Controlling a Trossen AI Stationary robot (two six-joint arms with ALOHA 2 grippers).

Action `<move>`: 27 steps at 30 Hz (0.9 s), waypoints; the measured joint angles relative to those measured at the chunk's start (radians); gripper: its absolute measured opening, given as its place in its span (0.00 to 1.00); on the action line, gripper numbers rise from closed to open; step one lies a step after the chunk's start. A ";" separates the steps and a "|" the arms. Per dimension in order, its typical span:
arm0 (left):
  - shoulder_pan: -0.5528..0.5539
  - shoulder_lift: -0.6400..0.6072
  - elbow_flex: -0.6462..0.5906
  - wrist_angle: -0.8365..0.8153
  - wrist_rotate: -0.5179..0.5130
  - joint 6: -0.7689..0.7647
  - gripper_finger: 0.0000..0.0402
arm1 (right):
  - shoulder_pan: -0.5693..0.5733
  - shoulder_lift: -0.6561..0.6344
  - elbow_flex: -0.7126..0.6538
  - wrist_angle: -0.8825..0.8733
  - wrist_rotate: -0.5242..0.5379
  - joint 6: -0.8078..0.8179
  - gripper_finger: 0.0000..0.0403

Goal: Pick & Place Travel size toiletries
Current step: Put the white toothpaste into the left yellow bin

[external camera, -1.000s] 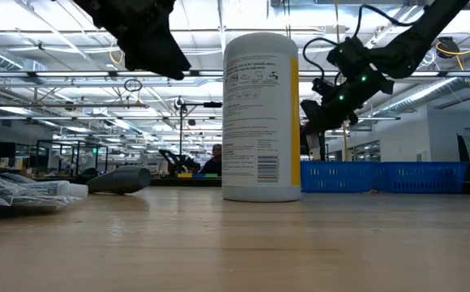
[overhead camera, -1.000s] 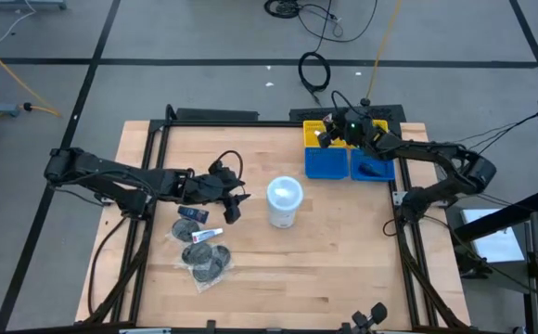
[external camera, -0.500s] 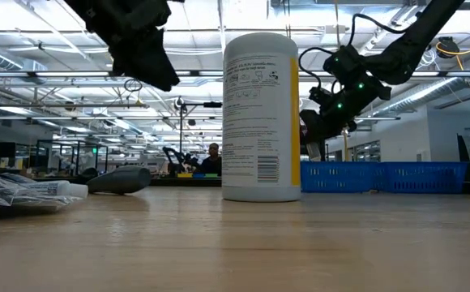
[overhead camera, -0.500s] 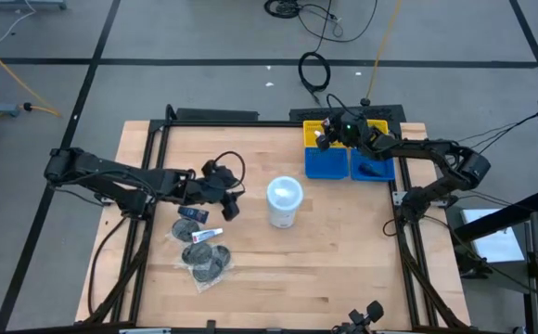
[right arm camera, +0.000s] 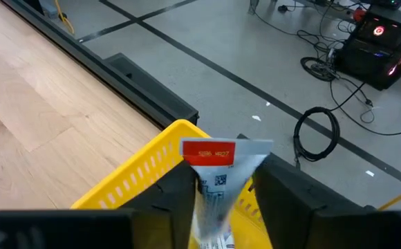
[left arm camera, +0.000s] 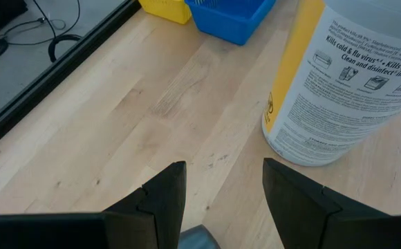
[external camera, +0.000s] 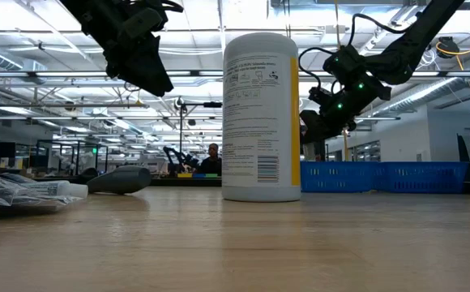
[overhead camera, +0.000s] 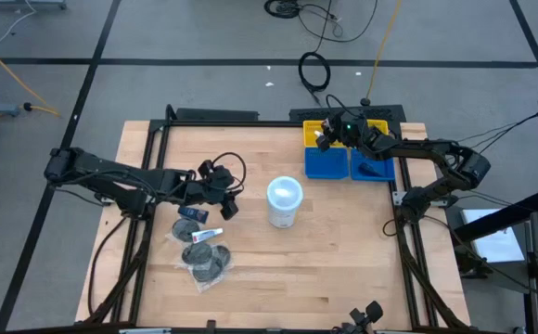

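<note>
Quickly, your counts: one white tub (overhead camera: 285, 201) mid-table, two blue bins (overhead camera: 348, 164) and two yellow bins (overhead camera: 317, 134) at the far right corner. The toiletries pile (overhead camera: 201, 249) by the left arm shows one white tube (overhead camera: 207, 235), one dark grey bottle (overhead camera: 192, 212) and wrapped dark discs (overhead camera: 208, 264) whose number you cannot tell.

Your right gripper (right arm camera: 221, 181) hangs over a yellow bin's (right arm camera: 145, 167) rim. A white tube with a red end (right arm camera: 215, 173) sits between its fingers (right arm camera: 169, 194); whether they clamp it or have let go, you cannot tell.

Your left gripper (left arm camera: 222, 188) hovers above the bare wood table (left arm camera: 145, 117), just beside the tub (left arm camera: 346, 83) and over the grey bottle. Its fingers (left arm camera: 164, 197) stand apart with a clear gap, holding nothing.
</note>
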 joint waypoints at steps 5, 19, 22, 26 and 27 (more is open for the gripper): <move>0.000 0.000 0.000 0.000 0.000 0.000 0.46 | 0.000 0.000 0.000 0.000 0.000 0.003 0.46; -0.001 0.000 0.000 -0.197 0.065 -0.181 0.46 | 0.000 0.000 0.000 0.000 -0.001 0.002 0.59; -0.022 0.010 0.000 -0.246 0.159 -0.230 0.46 | 0.000 0.000 0.000 0.000 -0.001 0.002 0.58; -0.079 0.053 0.000 -0.288 0.212 -0.261 0.46 | 0.005 0.000 0.000 0.000 -0.001 0.002 0.58; -0.093 0.066 0.000 -0.296 0.217 -0.266 0.46 | 0.008 0.000 0.000 0.000 -0.001 0.002 0.58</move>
